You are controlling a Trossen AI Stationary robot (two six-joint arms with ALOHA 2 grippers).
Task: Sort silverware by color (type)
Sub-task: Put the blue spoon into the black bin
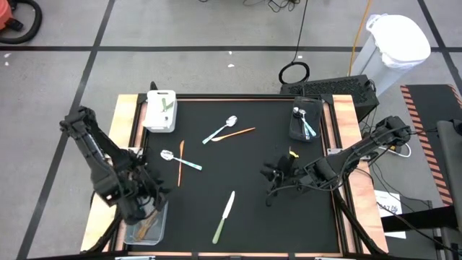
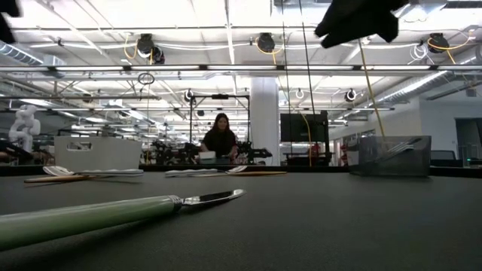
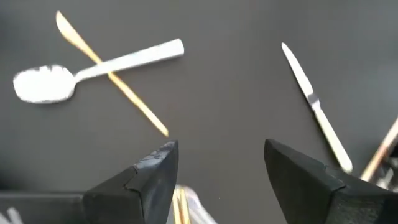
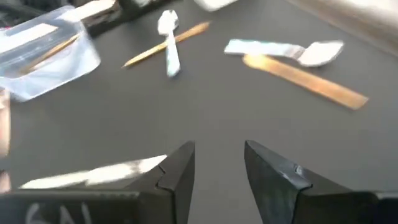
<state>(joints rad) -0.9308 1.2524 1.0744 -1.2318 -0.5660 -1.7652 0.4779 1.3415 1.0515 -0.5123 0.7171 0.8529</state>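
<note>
Centrally, on the black tabletop [image 1: 245, 209], lay two crossed pairs: a spoon [image 1: 220, 130] touching an orange stick [image 1: 236, 133], and another spoon [image 1: 179, 159] over a second orange stick [image 1: 180, 162]. A green knife [image 1: 224, 217] lay alone near the front edge. Left gripper [image 1: 148, 196] hovered over the clear bin [image 1: 146, 230] at the front-left corner, fingers apart, empty. Right gripper [image 1: 274, 177] hung toward the right edge, fingers parted, empty.

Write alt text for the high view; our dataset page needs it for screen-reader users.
Five utensils lie loose on a black table: a spoon beside an orange utensil, a second spoon crossing an orange stick, and a pale green knife nearer the front. The left gripper hovers over a clear bin, and the right gripper is over the table, both open.
</note>
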